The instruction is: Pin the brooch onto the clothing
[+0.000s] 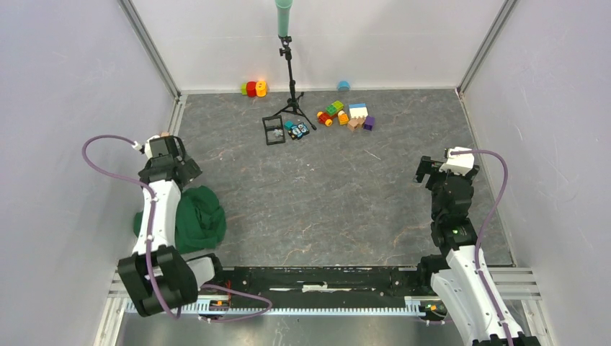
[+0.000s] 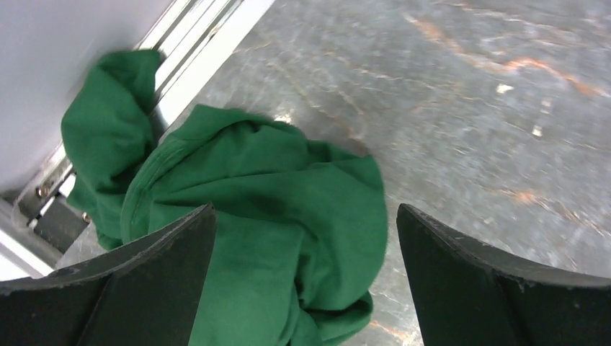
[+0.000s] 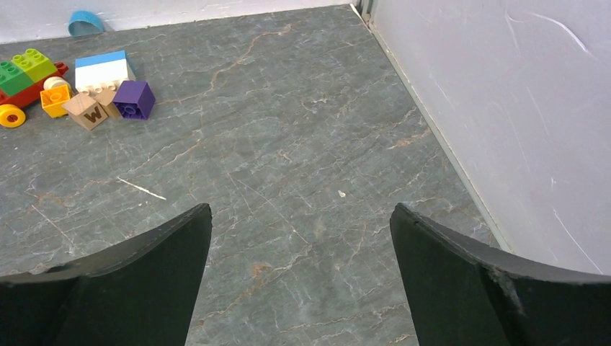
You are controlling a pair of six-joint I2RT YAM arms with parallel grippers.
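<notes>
The left gripper [image 2: 304, 210] is hanging with its jaws spread wide over the T-shirt [image 2: 252, 166], which is lying crumpled in soft, deep folds against the wall rail [image 2: 194, 43] — pinching this heap is risking catching several layers at once. The right gripper [image 3: 301, 209] is gaping too, over the hard, veined table [image 3: 288, 108]. The brooch is not showing clearly — a pale speck [image 3: 341, 193] might be it.
</notes>
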